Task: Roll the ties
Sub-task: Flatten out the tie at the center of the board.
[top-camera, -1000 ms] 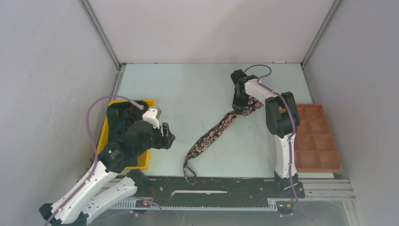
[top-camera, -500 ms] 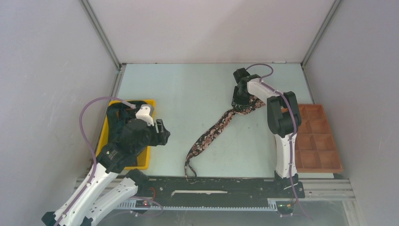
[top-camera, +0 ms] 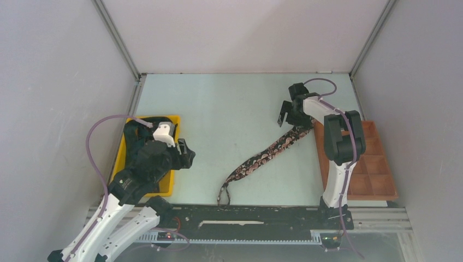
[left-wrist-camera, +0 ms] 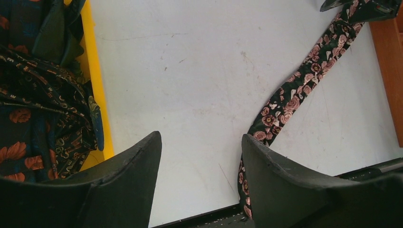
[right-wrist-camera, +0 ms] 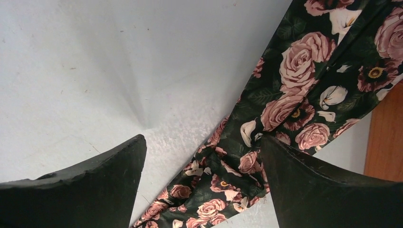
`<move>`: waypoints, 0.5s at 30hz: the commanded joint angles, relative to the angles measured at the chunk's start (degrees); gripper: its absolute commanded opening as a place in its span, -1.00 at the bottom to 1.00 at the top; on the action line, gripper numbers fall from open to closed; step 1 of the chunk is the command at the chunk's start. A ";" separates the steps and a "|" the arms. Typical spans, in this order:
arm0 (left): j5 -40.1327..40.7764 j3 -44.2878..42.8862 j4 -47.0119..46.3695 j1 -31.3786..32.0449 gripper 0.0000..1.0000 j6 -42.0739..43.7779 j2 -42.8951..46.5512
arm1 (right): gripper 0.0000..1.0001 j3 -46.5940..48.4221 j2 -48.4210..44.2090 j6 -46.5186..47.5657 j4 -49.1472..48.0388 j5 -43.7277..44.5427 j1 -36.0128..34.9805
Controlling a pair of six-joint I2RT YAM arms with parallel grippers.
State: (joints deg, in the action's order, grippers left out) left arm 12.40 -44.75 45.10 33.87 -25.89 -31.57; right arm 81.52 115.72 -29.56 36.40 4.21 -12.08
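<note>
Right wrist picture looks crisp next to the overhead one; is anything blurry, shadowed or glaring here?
Right wrist view: the tie shows sharp roses, a soft grey shadow fans across the table, and the claw fingers are near-black shapes. Left wrist view: also sharp, no glare. Top view: even, diffuse light; the print is too small to read as flowers.

Your left arm (top-camera: 101, 215) and right arm (top-camera: 332, 180) share one build: smooth white links joined by bulky matte black joint housings. A white block (top-camera: 164, 132) caps the left wrist. A thin lilac cable (top-camera: 91, 143) loops off the left one, and a second lilac cable (top-camera: 321, 81) off the right. The left gripper (left-wrist-camera: 199, 137) and right gripper (right-wrist-camera: 203, 138) each carry two black wedge-shaped fingers (left-wrist-camera: 121, 190), tapering to blunt tips, their surface faintly scuffed and dusty.
</note>
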 commanded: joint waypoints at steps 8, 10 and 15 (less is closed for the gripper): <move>1.30 0.28 -1.51 -0.34 0.37 -0.86 1.09 | 0.87 -4.07 -6.68 -0.72 -0.95 5.55 -0.70; 1.24 0.33 -1.46 -0.32 0.37 -0.92 0.99 | 0.87 -4.22 -8.73 -0.61 0.56 7.50 -0.91; 1.04 0.27 -1.44 -0.29 0.37 -0.84 1.45 | 0.88 -8.72 -13.70 -1.30 0.76 9.33 -0.46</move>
State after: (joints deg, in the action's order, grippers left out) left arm 12.49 -44.75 45.10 33.87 -26.04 -30.94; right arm 75.48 108.51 -30.13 36.29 9.47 -12.91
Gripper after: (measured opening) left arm 0.687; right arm 0.938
